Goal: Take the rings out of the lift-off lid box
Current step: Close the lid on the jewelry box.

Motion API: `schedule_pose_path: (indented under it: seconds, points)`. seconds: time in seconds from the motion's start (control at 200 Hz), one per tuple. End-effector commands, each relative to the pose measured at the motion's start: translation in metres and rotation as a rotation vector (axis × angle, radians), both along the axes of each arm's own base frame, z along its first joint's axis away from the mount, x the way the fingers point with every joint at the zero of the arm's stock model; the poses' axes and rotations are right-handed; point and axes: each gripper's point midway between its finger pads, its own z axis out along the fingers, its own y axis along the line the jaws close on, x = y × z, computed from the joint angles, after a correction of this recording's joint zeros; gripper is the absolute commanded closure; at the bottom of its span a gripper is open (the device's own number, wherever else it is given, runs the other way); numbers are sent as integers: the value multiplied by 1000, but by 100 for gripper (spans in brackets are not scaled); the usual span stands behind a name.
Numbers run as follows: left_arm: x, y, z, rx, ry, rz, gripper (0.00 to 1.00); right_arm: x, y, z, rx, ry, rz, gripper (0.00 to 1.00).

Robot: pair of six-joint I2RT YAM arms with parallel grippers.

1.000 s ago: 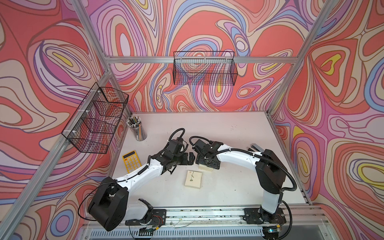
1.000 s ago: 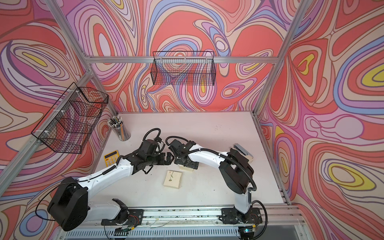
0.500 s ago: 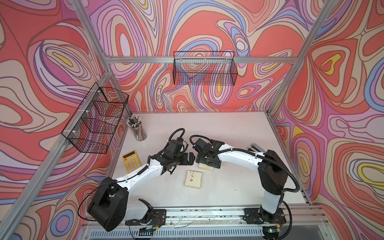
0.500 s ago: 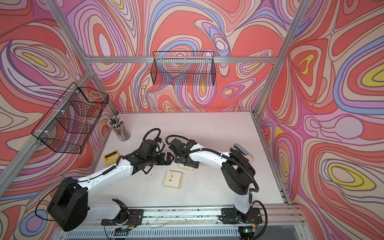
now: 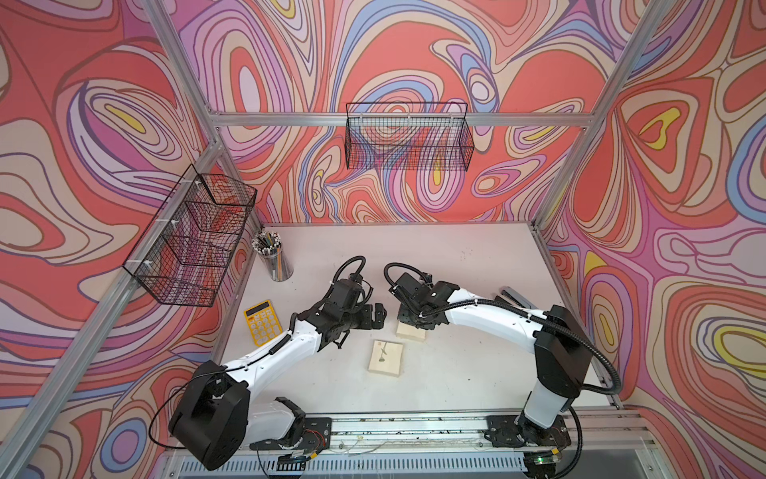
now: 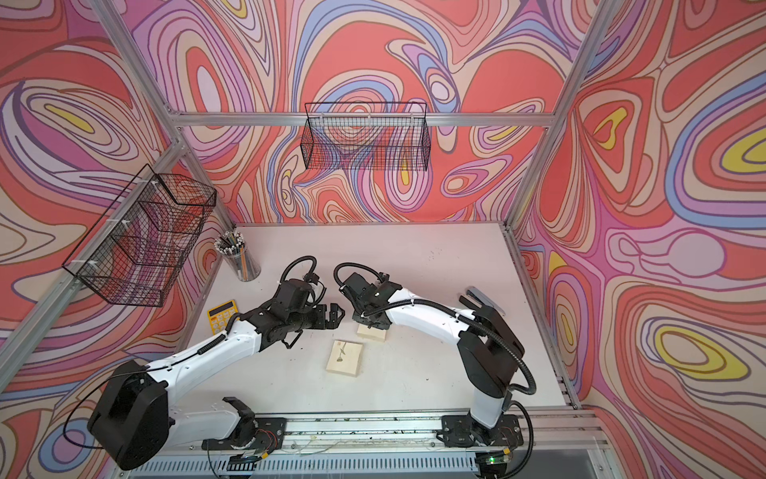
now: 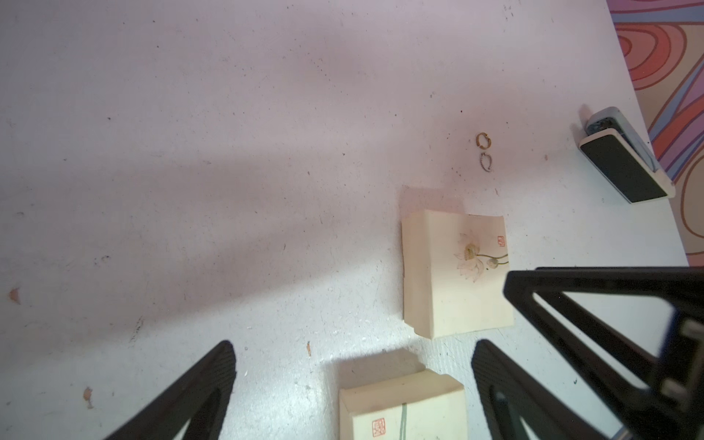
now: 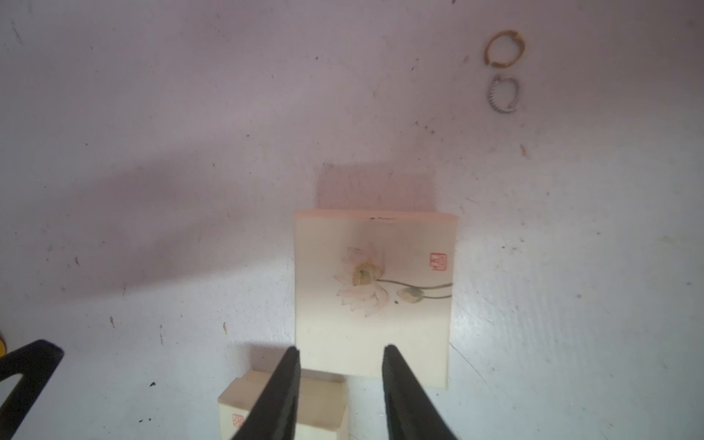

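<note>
Two rings, one yellowish (image 8: 504, 48) and one silvery (image 8: 503, 94), lie bare on the table (image 8: 152, 114), outside both boxes. The left wrist view shows them too (image 7: 484, 140). Two closed cream boxes with lotus prints stand close together: a larger one (image 5: 386, 358) (image 8: 373, 297) and a smaller one (image 5: 411, 331) (image 8: 316, 404). I cannot tell which is the lift-off lid box. My right gripper (image 5: 408, 322) (image 8: 341, 347) hovers over the back box, jaws narrowed but apart, nothing clamped. My left gripper (image 5: 379, 316) (image 7: 350, 344) stands wide open beside it.
A stapler (image 5: 516, 297) lies at the table's right edge. A yellow calculator (image 5: 263, 322) and a cup of pencils (image 5: 273, 257) stand at the left. Wire baskets hang on the back wall (image 5: 408, 139) and the left wall (image 5: 190, 236).
My right gripper's jaws have narrowed over the back box. My right arm has risen a little; my left arm has barely moved.
</note>
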Motion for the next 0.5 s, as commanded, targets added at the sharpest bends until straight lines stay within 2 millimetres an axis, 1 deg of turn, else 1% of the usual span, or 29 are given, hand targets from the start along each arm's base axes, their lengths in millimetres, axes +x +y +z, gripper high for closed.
schedule_pose_path:
  seconds: [0.0, 0.07, 0.165, 0.29, 0.491]
  points:
    - [-4, 10, -6, 33, 15, 19, 0, -2, 12, -23, 13, 31, 41, 63]
    - [-5, 11, -6, 41, 18, 22, 0, 0, 11, -30, -11, 39, 38, 63]
    - [-5, 13, -6, 47, 15, 29, 0, -2, 2, -39, -68, 58, 29, 62]
    - [-4, 15, -5, 54, 13, 36, 0, -4, -4, -49, -72, 82, 15, 62]
    - [-2, 14, -9, 60, 24, 39, 0, -7, -28, -68, -82, 120, -24, 61]
